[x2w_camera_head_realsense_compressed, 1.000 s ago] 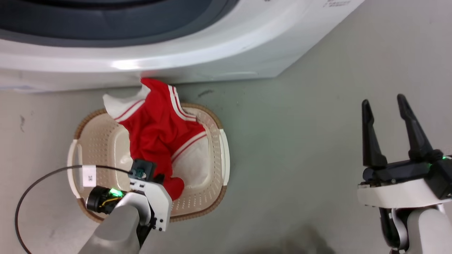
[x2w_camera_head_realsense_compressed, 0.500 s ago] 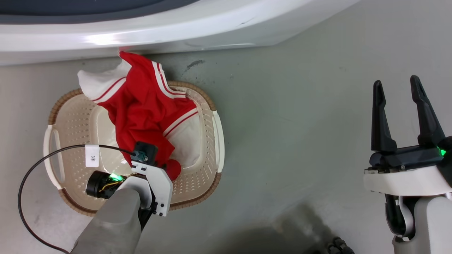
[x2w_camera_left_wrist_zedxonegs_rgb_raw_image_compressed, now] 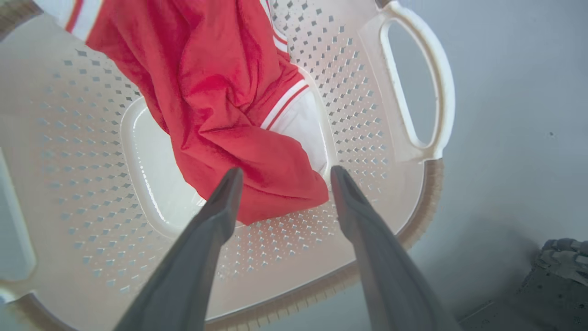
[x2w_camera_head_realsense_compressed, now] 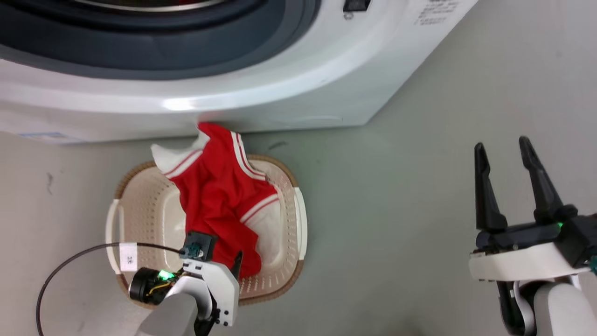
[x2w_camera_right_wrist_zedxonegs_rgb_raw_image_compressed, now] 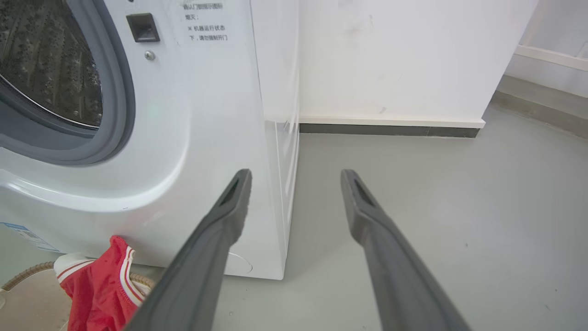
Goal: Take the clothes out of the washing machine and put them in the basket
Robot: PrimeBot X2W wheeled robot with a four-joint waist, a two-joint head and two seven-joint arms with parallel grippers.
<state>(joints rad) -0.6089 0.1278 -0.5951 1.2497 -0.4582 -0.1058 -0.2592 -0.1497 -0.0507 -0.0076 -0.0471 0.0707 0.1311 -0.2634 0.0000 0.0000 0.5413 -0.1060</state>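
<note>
One washing machine (x2w_camera_head_realsense_compressed: 280,88) stands far; our right wrist view looks into its perforated drum (x2w_camera_right_wrist_zedxonegs_rgb_raw_image_compressed: 46,69). Near it one basket (x2w_camera_head_realsense_compressed: 149,214) holds one red-and-white garment (x2w_camera_head_realsense_compressed: 219,196), lying far-to-near, far end draped over the rim (x2w_camera_head_realsense_compressed: 280,164). Our two claws are spread: left claw (x2w_camera_left_wrist_zedxonegs_rgb_raw_image_compressed: 285,171) above the garment's near end, right claw (x2w_camera_head_realsense_compressed: 501,143) well right over floor (x2w_camera_head_realsense_compressed: 396,210).

Your left gripper (x2w_camera_left_wrist_zedxonegs_rgb_raw_image_compressed: 285,170) no longer pinches the red-and-white garment (x2w_camera_left_wrist_zedxonegs_rgb_raw_image_compressed: 220,92). A second ago the cloth's lower end was bunched at its fingers (x2w_camera_left_wrist_zedxonegs_rgb_raw_image_compressed: 220,207); now they stand apart over that end, which lies loose on the floor of the basket (x2w_camera_left_wrist_zedxonegs_rgb_raw_image_compressed: 367,92). The head camera has swung up since half a second ago, so more of the washing machine (x2w_camera_head_realsense_compressed: 280,93) and its porthole is in frame.
</note>
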